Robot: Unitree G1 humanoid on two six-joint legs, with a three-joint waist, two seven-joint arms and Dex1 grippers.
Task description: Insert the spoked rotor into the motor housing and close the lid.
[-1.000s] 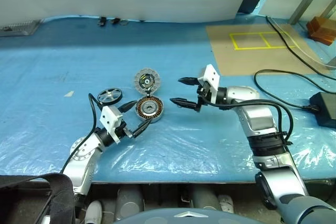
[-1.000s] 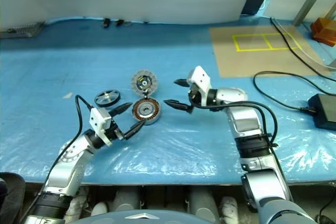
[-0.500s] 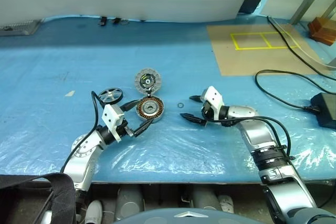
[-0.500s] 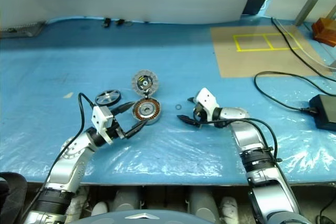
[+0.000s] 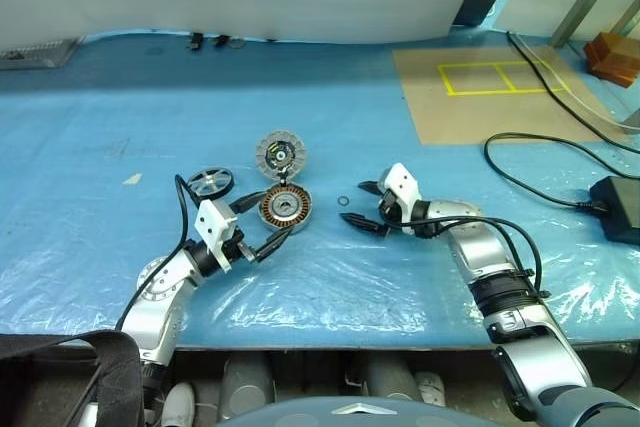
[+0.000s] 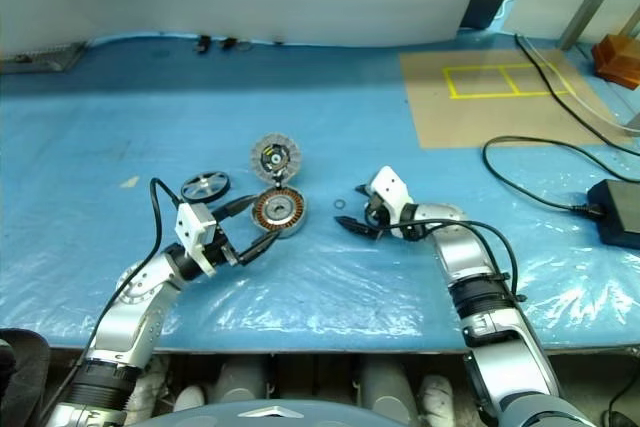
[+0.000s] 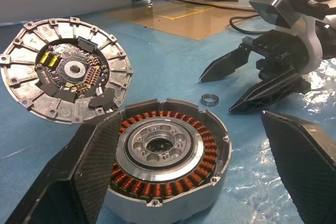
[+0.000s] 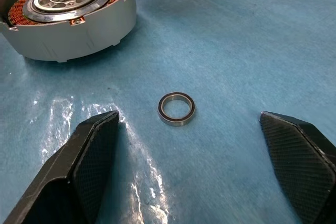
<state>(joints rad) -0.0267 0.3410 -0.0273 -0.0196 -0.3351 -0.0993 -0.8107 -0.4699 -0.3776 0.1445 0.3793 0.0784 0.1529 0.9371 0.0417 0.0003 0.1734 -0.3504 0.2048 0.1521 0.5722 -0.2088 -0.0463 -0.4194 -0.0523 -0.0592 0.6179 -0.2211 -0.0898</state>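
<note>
Facing the motor housing (image 5: 286, 208), both hands spread

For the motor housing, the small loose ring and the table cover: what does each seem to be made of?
Motor housing: matt grey metal wall, probably cast; coppery wire coils inside.
Small ring: likely steel, with a shiny silver band and dark inner edge.
Table cover: thin blue plastic sheet, glossy and wrinkled.

The motor housing (image 7: 167, 157) is silver-grey with a copper-coloured winding ring. The lid (image 7: 64, 70) is grey with a ribbed rim and a dark centre carrying yellow parts. The spoked rotor (image 5: 209, 182) has a black rim and silvery spokes. Blue sheeting covers the tabletop (image 5: 120, 127); at 2 o'clock, a tan panel (image 5: 490, 92) bears yellow lines.
</note>
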